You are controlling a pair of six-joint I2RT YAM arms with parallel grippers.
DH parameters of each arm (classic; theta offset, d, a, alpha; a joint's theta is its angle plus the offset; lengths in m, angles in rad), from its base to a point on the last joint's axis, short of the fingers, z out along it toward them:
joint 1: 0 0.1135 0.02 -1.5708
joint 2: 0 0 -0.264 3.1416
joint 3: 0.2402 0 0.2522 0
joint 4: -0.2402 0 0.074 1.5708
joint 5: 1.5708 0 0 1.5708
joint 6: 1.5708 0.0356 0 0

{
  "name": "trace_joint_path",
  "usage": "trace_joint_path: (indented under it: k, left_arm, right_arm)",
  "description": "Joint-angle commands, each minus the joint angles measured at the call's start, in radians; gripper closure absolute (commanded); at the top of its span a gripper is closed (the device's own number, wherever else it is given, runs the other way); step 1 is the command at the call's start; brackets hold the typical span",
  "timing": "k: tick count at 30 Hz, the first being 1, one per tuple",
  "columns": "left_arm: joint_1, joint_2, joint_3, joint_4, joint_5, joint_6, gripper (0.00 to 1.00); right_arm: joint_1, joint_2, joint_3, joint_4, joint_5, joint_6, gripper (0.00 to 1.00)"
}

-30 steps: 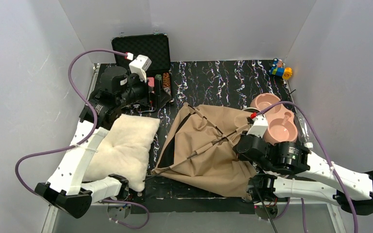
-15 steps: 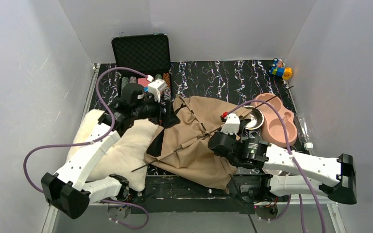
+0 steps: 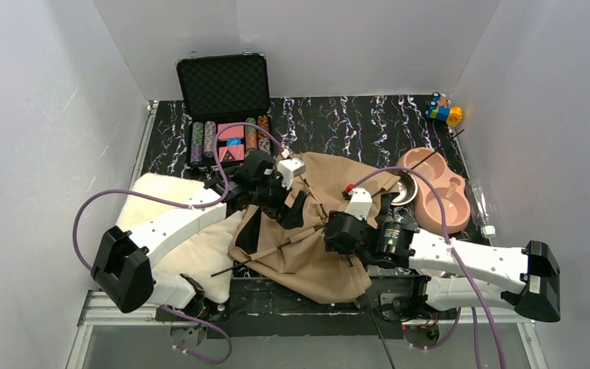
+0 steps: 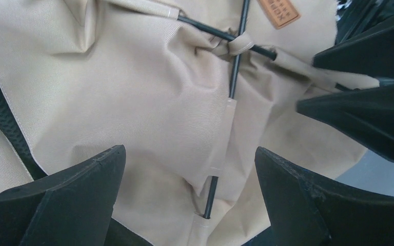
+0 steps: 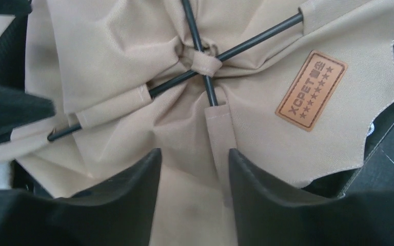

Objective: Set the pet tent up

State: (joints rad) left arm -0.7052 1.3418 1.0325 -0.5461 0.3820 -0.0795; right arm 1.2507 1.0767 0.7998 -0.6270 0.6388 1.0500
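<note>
The pet tent (image 3: pixel 315 246) lies collapsed in the middle of the table, tan canvas bunched around thin black poles. My left gripper (image 3: pixel 293 209) hovers over its left part, open wide. In the left wrist view a black pole (image 4: pixel 234 77) runs between the spread fingers (image 4: pixel 56 200). My right gripper (image 3: pixel 330 231) is just right of it, over the tent's middle. In the right wrist view its jaws stand apart above a canvas pole sleeve (image 5: pixel 220 133), below the pole crossing (image 5: pixel 203 60) and the brown label patch (image 5: pixel 310 89). Nothing is pinched.
A fluffy cream cushion (image 3: pixel 161 223) lies left of the tent, under my left arm. An open black case (image 3: pixel 227 84) with poker chips stands at the back left. A pink double bowl (image 3: pixel 438 192) sits right of the tent, a small coloured toy (image 3: pixel 444 111) at the back right.
My left arm moved toward the front from the case to over the tent. My right gripper slid left across the tent and its jaws opened. The tent shifted left and bunched up.
</note>
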Motion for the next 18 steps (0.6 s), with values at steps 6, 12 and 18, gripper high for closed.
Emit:
trace_joint_path:
  k: [6,12,18]
  left_arm:
    - [-0.03,0.021,-0.035,0.026,-0.056,0.061,0.02]
    - [-0.055,0.066,-0.019,0.026,-0.103,0.071,0.02]
    - [-0.057,0.094,0.008,0.05,-0.165,0.061,0.05]
  right_arm:
    - [-0.002,-0.144,0.039,-0.257,-0.26,-0.019,0.19]
    - [-0.002,-0.253,-0.026,-0.413,-0.441,0.033,0.17]
    - [-0.001,-0.331,-0.092,-0.443,-0.578,0.054,0.17]
